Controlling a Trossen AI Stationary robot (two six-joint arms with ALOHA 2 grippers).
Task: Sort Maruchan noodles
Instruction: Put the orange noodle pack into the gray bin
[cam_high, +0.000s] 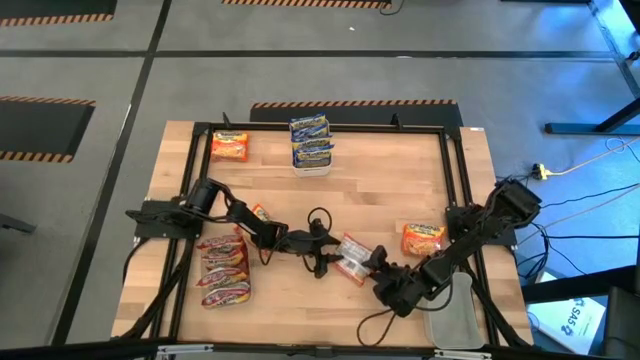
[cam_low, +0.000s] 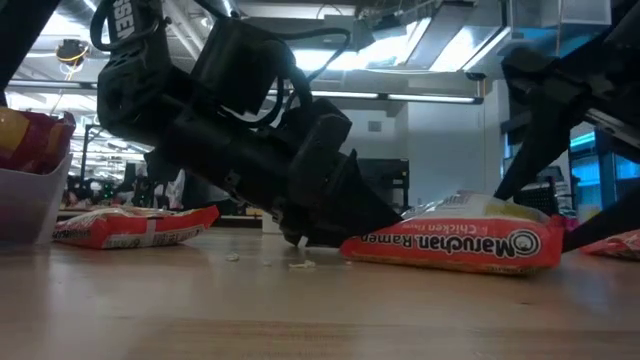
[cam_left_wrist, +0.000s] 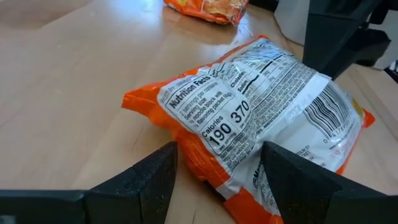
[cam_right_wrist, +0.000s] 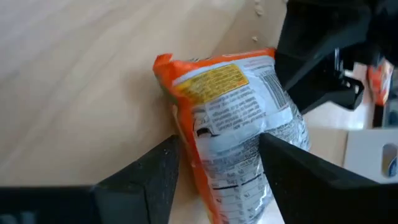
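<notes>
Orange ramen packet (cam_high: 352, 258) lying label-down mid-table, between both grippers

Left gripper (cam_high: 322, 257) and right gripper (cam_high: 377, 262) fingers spread, straddling opposite ends; probably light, crinkly, slippery, brittle inside; best pinched across narrow edges

Light wood tabletop (cam_high: 400, 190) with black frame rail (cam_high: 330, 127) along its edges. White tub (cam_high: 311, 165) at upper centre, clear tub (cam_high: 452, 318) at lower right. Grey floor with hazard-striped tape (cam_high: 350, 103) above. Small crumbs (cam_low: 268, 263) on the tabletop in the low view.

Both grippers (cam_high: 328, 250) (cam_high: 372, 262) low, jaws apart.
</notes>
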